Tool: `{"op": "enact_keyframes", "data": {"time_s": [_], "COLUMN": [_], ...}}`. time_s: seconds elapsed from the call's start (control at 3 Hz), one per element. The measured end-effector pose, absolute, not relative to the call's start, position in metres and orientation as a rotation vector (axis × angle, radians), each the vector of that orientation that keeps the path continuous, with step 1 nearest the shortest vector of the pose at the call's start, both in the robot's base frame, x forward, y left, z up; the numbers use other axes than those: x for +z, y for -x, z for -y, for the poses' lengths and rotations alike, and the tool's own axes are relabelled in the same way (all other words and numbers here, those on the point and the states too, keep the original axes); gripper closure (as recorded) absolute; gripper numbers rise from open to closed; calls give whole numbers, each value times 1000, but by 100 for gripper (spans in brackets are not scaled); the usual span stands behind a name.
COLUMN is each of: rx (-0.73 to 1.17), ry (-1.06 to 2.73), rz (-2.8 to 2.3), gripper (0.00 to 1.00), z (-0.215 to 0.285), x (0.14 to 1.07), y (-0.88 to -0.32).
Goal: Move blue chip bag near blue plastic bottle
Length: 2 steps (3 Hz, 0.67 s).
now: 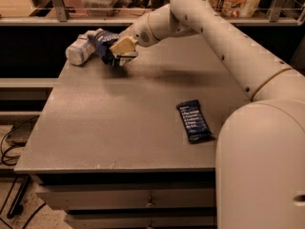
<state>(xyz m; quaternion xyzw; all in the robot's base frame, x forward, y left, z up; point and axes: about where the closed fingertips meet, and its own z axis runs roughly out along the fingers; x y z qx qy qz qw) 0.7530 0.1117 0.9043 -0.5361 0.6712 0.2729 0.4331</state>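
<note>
- Camera view looks down across a grey tabletop [119, 128], with the robot's pale arm [224, 37] reaching from the near right corner toward the far left corner.
- At the far left corner, the gripper [122, 53] is opening at the right side of the blue chip bag [104, 43], a crumpled dark navy packet.
- The blue plastic bottle [80, 51] lies on its side at the far left corner, just left of the bag. The two look to be touching or nearly so, though their overlap makes that hard to judge.
- Whether the bag's underside rests on the tabletop or hangs just above it cannot be told.
- A flat dark blue bar wrapper [194, 121] lies well apart, near the right edge toward the front. It has no part in this job.
- Judgement: the bag is already beside the bottle, so the step in hand is the set-down and release.
- To do it well, let the bag settle until it sits flat. Do not push further left, since the bottle lies on its round side close to the left edge and could roll off.
- Part the fingers fully before lifting, then draw up and back toward the right so the crinkly bag is not dragged along.
</note>
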Motion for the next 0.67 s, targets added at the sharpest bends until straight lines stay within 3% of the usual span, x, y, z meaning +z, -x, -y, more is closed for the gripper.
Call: {"op": "enact_keyframes", "data": {"time_s": [0.33, 0.67], "rx": [684, 684], "ry": [1339, 1339], "rz": [-1673, -1673], "gripper": [0, 0], "z": [-114, -114], "x": [902, 902], "y": [-753, -753]}}
